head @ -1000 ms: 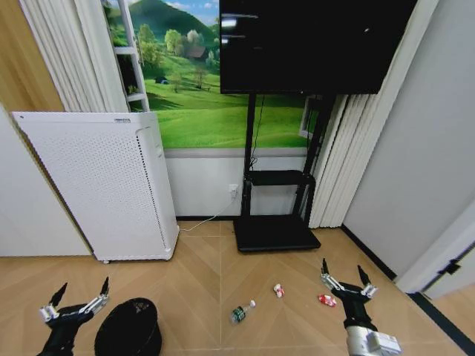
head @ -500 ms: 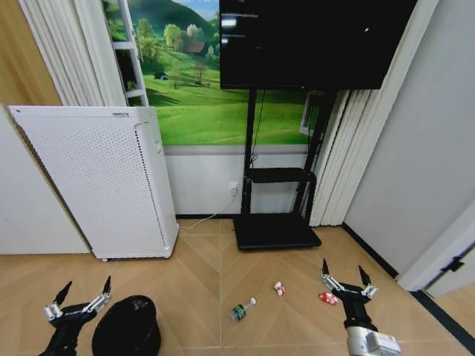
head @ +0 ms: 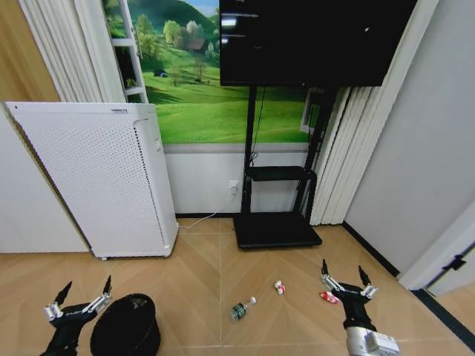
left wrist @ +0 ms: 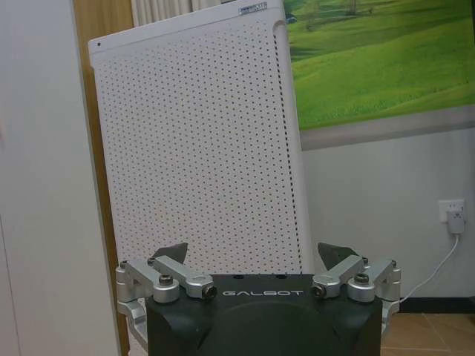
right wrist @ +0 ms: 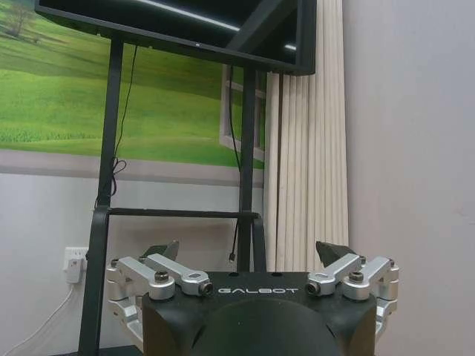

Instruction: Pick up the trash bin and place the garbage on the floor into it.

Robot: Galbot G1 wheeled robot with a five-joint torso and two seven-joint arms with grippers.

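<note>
The black round trash bin [head: 125, 326] stands on the wood floor at the lower left, just right of my open left gripper [head: 79, 295], which holds nothing. The garbage lies further right on the floor: a green-and-white bottle-like piece [head: 242, 308], a small red-and-white wrapper [head: 279, 287] and another red-and-white wrapper [head: 328, 298] right beside my open right gripper [head: 344, 277]. In the left wrist view my left gripper [left wrist: 254, 258] points at the white appliance. In the right wrist view my right gripper [right wrist: 250, 254] faces the TV stand.
A tall white perforated appliance [head: 96, 178] stands against the wall behind the bin. A black TV stand [head: 274, 222] with a large screen [head: 312, 41] rises behind the litter, its base on the floor. Curtains [head: 349, 156] and a grey wall close off the right.
The whole head view has shifted slightly, so the camera moved; bin and litter sit a little higher in the picture. Both grippers stay open and empty.
</note>
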